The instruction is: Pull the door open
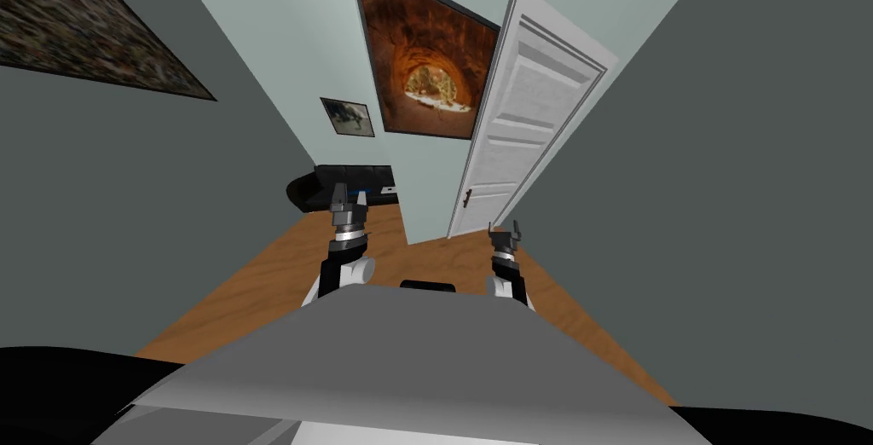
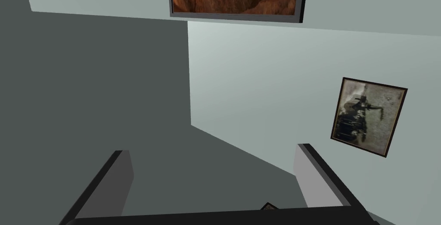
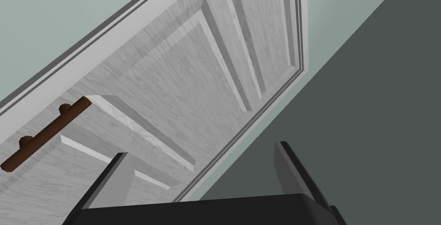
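**Q:** Location and orientation of the door?

**A:** The white panelled door [image 1: 533, 116] stands directly ahead of the right gripper [image 3: 201, 149]. Its long axis is upright, and it looks shut in its frame.

**Q:** And the handle?

**A:** The brown bar handle [image 3: 45, 136] sits on 2 studs. Its long axis runs parallel to the door's long edge. It lies ahead of the right gripper and off to that gripper's left, apart from both fingers.

**Q:** Right gripper condition?

**A:** Released. The 2 fingers are spread wide, with nothing between them and no contact with the door.

**Q:** Left gripper?

**A:** The left gripper [image 1: 349, 195] is held forward, well to the left of the right gripper. Its fingers are also spread and it is empty.
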